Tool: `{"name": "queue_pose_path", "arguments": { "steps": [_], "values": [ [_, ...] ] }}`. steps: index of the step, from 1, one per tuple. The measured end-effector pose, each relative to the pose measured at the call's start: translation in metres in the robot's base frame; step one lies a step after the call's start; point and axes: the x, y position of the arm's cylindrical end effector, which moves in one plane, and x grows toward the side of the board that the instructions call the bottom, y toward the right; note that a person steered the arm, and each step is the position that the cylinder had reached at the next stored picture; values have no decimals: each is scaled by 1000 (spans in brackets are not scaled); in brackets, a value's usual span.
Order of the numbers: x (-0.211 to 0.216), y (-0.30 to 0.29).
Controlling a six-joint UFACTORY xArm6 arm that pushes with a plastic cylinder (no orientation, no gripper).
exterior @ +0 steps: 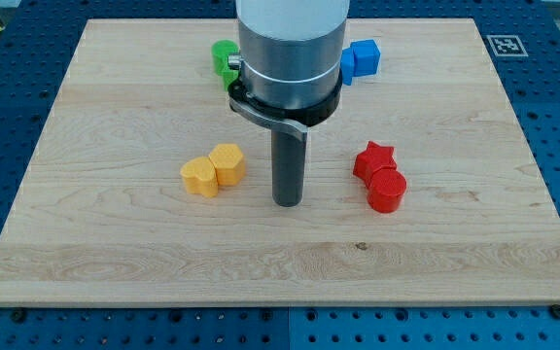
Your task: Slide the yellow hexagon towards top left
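Two yellow blocks touch each other left of the board's middle. The right one is the yellow hexagon [227, 163]; the left yellow block [200, 177] has a rounder, lobed shape. My tip [288, 202] rests on the board just to the right of the hexagon, about a block's width away and slightly lower in the view. It touches no block.
A red star [373, 160] and a red cylinder [388, 190] touch each other right of my tip. A green block [224, 59] and a blue block [362, 58] sit near the view's top, partly hidden by the arm's body [290, 53]. The wooden board [115, 262] lies on a blue table.
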Motion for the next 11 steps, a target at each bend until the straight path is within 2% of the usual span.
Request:
{"name": "queue_pose_path", "arguments": {
  "steps": [3, 5, 6, 9, 11],
  "values": [
    [-18, -54],
    [-63, -103],
    [-80, -110],
    [-80, -67],
    [-99, -69]
  ]
}}
